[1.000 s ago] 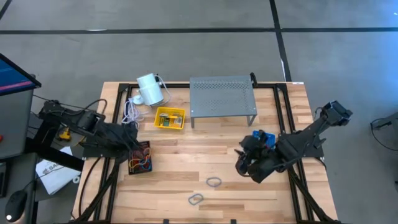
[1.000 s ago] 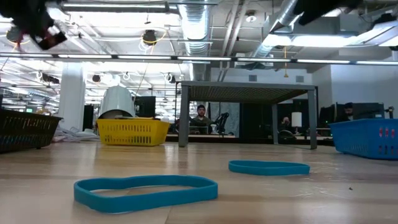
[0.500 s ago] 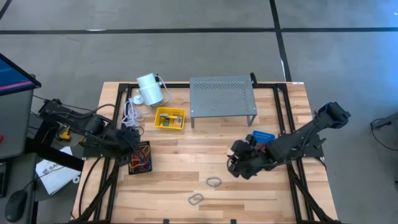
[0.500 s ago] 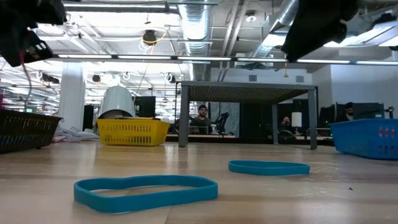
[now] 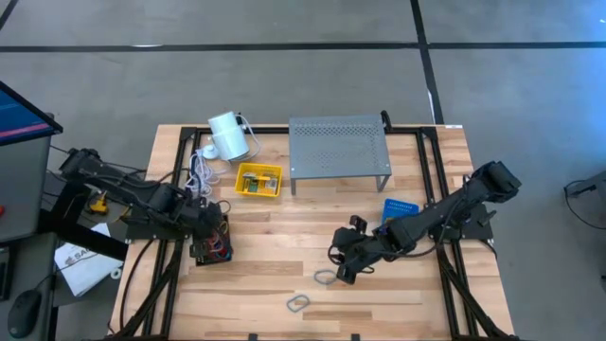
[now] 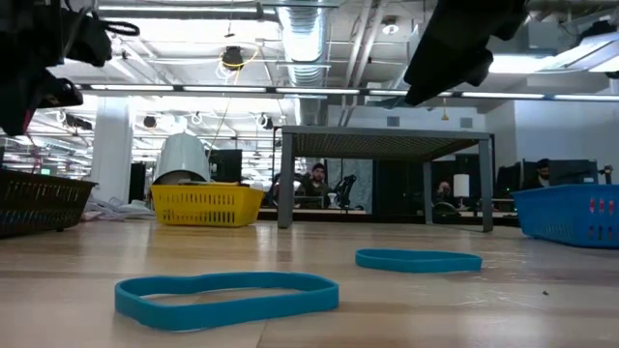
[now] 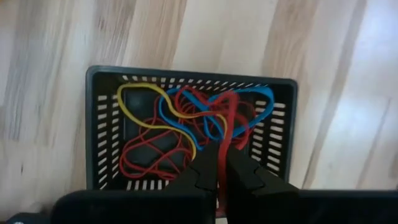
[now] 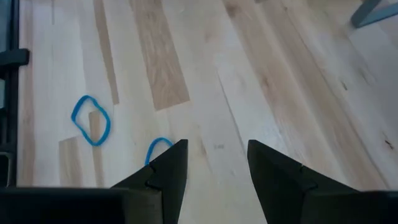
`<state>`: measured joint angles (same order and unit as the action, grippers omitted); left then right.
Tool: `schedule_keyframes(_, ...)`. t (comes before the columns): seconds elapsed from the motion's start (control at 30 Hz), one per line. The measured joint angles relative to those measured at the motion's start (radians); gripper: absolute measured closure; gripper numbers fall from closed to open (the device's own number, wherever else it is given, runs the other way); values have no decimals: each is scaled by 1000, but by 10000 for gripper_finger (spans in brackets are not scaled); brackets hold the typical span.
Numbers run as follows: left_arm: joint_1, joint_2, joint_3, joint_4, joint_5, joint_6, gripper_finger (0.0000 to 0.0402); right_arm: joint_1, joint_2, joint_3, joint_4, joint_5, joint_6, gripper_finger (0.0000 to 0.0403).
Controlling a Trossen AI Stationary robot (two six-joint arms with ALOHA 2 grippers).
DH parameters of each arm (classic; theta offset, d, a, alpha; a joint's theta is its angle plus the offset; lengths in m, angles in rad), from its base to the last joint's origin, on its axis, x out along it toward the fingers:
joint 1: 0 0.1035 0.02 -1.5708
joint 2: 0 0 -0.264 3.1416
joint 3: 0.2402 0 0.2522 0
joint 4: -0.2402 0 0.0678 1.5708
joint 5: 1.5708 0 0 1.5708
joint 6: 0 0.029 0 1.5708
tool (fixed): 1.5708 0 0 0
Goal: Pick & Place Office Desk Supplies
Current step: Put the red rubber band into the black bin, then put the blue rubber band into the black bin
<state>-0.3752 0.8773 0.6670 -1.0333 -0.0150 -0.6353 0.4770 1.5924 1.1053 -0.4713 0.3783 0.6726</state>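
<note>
- Left gripper: fingers pressed together above the black basket, pinching a red rubber band.
- Right gripper: fingers spread, empty, above a blue rubber band.

High view: straight down from well above, taking in the whole wooden table, both arms and the floor around. Low view: level at table-top height, close behind two blue rubber bands, facing across the boards toward the grey shelf and the room beyond. Left wrist view: close above a black basket of bands, seen past its own fingers. Right wrist view: angled down at bare planks and the same two blue bands. Shared between high, low and right wrist views: those two bands near the table's front edge. Shared between high and left wrist: the black basket.
</note>
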Motion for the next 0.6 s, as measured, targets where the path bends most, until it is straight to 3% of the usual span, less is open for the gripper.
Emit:
schedule_keyframes(0.17, 0, 53, 0, -23, 3, 1, 373, 1, 0, 1, 7, -15, 5, 239)
schedule_keyframes(0.43, 1, 109, 0, -44, 3, 1, 293, 55, 25, 1, 58, -46, -79, 239)
schedule_keyframes(0.6, 1, 114, 0, -43, 1, 2, 245, 63, 90, 1, 105, -130, -96, 239)
